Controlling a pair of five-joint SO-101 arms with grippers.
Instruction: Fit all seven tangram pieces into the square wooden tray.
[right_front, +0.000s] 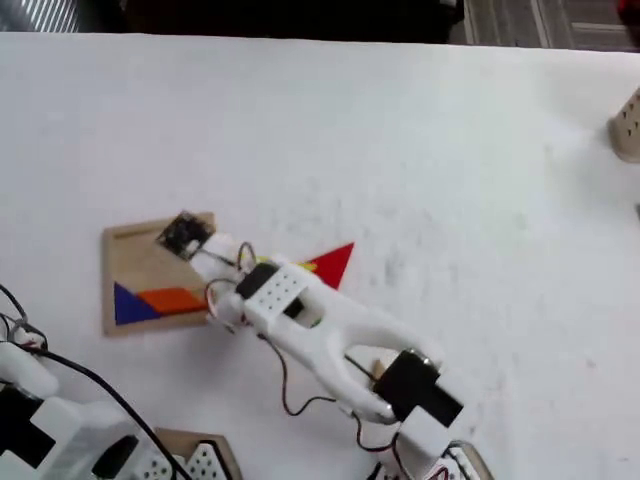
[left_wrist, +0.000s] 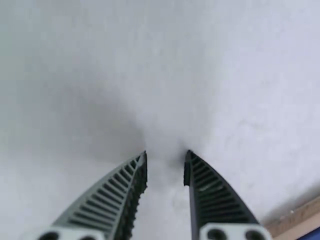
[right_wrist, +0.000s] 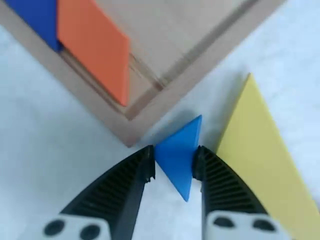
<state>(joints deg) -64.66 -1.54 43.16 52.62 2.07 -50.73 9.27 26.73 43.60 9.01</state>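
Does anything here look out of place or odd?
Nothing looks broken or spilled. The red triangle and yellow triangle lie on the table outside the wooden tray, and the right gripper pinches a small blue triangle just off the tray's corner.

Brightly, evenly lit; white surface (right_front: 400, 130) nearly washed out, soft grey shadow pooling beside the fingers (left_wrist: 117, 197) (left wrist view), dim room behind.
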